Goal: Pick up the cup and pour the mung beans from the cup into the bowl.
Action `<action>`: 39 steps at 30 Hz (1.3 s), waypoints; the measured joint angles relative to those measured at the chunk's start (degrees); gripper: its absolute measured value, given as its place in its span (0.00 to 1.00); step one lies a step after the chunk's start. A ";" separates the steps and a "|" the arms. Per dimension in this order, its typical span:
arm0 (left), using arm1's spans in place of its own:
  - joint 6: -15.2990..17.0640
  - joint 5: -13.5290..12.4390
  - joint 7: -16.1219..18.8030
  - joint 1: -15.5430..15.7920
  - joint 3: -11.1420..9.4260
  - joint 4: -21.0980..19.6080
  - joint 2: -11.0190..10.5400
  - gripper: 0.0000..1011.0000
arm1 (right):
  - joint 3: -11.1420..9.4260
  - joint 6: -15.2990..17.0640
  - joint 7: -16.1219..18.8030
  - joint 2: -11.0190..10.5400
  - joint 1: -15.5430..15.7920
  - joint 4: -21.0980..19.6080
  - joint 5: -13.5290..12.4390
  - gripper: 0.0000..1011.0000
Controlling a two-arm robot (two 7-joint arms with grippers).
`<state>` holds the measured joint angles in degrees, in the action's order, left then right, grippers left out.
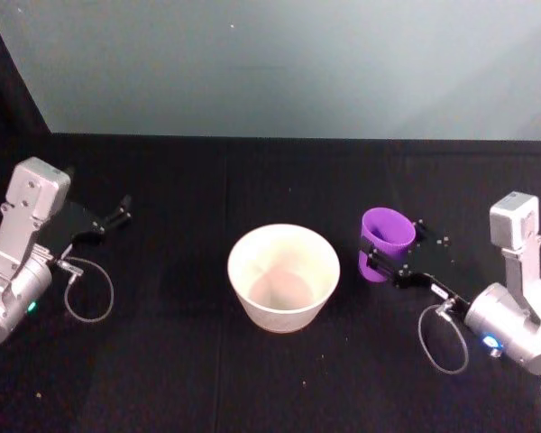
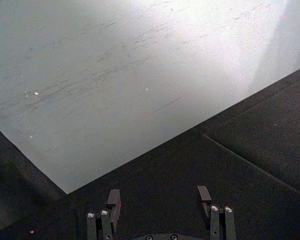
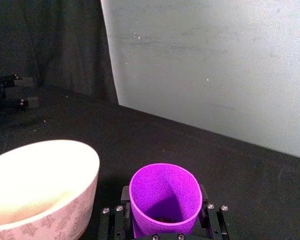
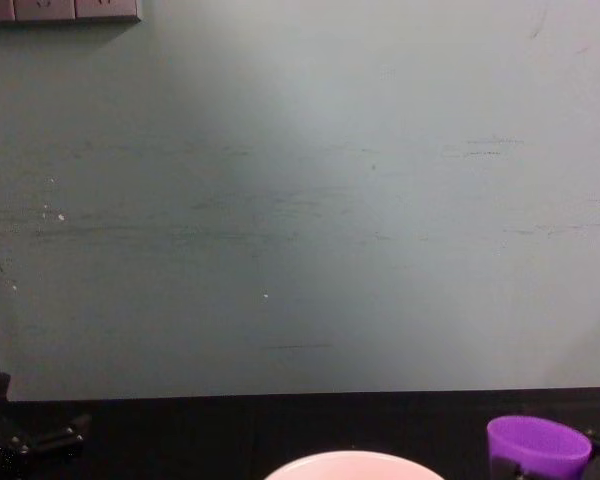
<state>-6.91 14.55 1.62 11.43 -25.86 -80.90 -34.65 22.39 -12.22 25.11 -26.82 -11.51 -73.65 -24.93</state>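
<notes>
The purple cup (image 1: 386,236) is just right of the bowl (image 1: 237,271), mouth up and leaning slightly. My right gripper (image 1: 384,260) is closing on the cup, one finger on each side of it. In the right wrist view the cup (image 3: 165,190) sits between the fingers (image 3: 123,206), and a little patch of dark mung beans (image 3: 166,218) lies at its bottom. The pale-rimmed bowl (image 3: 65,165) is close beside it. In the chest view the cup's (image 4: 537,446) rim stands a little above the bowl's (image 4: 355,464) rim. My left gripper (image 1: 108,221) is parked far left, open.
A black cloth (image 1: 180,361) covers the table, with a grey wall (image 1: 298,63) behind it. The left gripper (image 2: 159,198) hangs open over bare cloth. Cable loops hang by both wrists (image 1: 90,293).
</notes>
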 joint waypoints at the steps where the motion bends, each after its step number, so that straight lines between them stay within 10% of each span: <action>1: 0.00 0.00 0.00 0.00 0.00 0.00 0.00 0.99 | -0.26 0.32 -0.25 -0.24 0.30 -0.75 0.18 0.75; 21: 0.00 0.00 0.00 0.00 0.00 0.00 0.00 0.99 | -12.70 16.90 -5.15 -10.79 9.33 -28.84 -0.45 0.73; 39: 0.00 0.00 0.00 0.00 0.00 0.00 0.00 0.99 | -15.37 20.27 -4.64 -11.66 9.56 -31.74 -0.85 0.73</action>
<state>-6.91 14.55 1.62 11.43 -25.86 -80.90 -34.65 7.01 8.06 20.46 -38.48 -1.95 -105.40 -25.78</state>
